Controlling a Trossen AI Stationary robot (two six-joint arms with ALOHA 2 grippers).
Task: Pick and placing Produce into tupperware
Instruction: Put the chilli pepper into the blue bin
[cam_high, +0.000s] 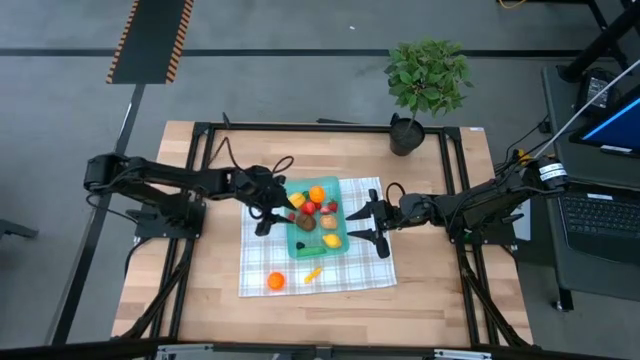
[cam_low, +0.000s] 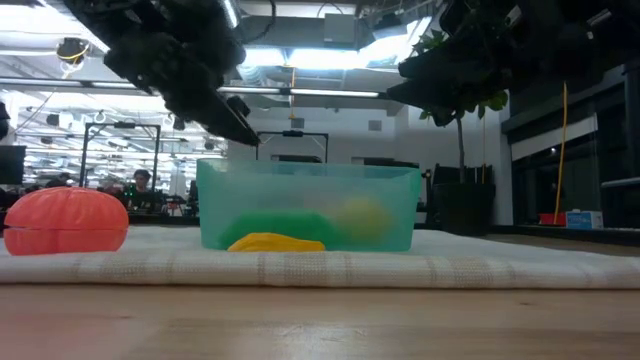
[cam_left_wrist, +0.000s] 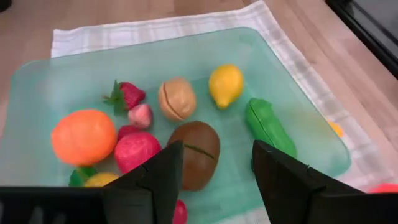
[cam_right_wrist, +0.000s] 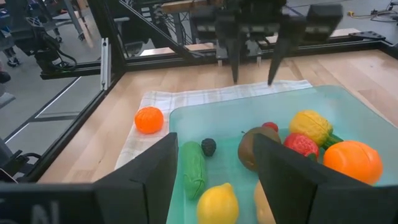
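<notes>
- Tupperware (cam_high: 318, 226): mid-cloth (cam_high: 372, 268), holding most produce (cam_left_wrist: 193, 152).
- Left gripper (cam_left_wrist: 214, 171): above container's left edge, fingers spread, empty.
- Right gripper (cam_high: 364, 224): at container's right edge, fingers spread, empty.
- Orange piece (cam_high: 275, 281): loose on cloth.

— Tupperware (cam_high: 316, 240)?
— Shallow, translucent teal, rectangular; upright and open on the middle of the cloth (cam_high: 262, 262).
— Inside the tupperware?
— Produce: orange (cam_left_wrist: 83, 136), strawberry (cam_left_wrist: 127, 95), tan split piece (cam_left_wrist: 176, 99), lemon (cam_left_wrist: 226, 84), green pod (cam_left_wrist: 268, 126), brown kiwi (cam_left_wrist: 195, 154), red pieces, all loose on the floor.
— Outside the tupperware?
— Orange ribbed piece (cam_high: 275, 282) on the cloth, well apart from the near wall; small yellow piece (cam_high: 313, 273) just beside that wall. Both lying free, untouched.
— Seen level?
— Green and yellow blurs behind the teal wall.
</notes>
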